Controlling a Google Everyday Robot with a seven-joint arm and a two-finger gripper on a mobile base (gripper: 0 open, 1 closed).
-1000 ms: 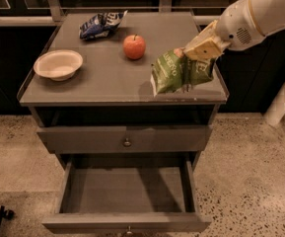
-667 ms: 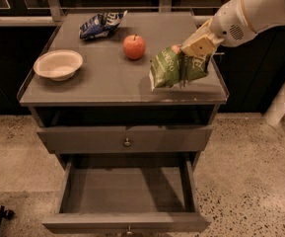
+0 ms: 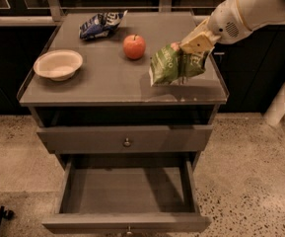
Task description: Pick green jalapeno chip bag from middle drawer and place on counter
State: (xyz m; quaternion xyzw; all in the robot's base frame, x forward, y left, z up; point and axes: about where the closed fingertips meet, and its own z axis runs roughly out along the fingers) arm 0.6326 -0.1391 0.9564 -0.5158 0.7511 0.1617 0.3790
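**Setting the bag down**

My gripper [image 3: 194, 46] is clamped on the top of the green jalapeno chip bag [image 3: 174, 65]. The bag hangs over the worktop [image 3: 107, 80], just right of the apple [image 3: 134, 46] and nearer the front. I should lower gently until the bag rests flat, then release, well clear of the apple. The middle drawer [image 3: 127, 189], below the apple, stands open and empty.

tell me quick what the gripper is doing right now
Gripper: shut on the green jalapeno chip bag, over the right side of the counter.
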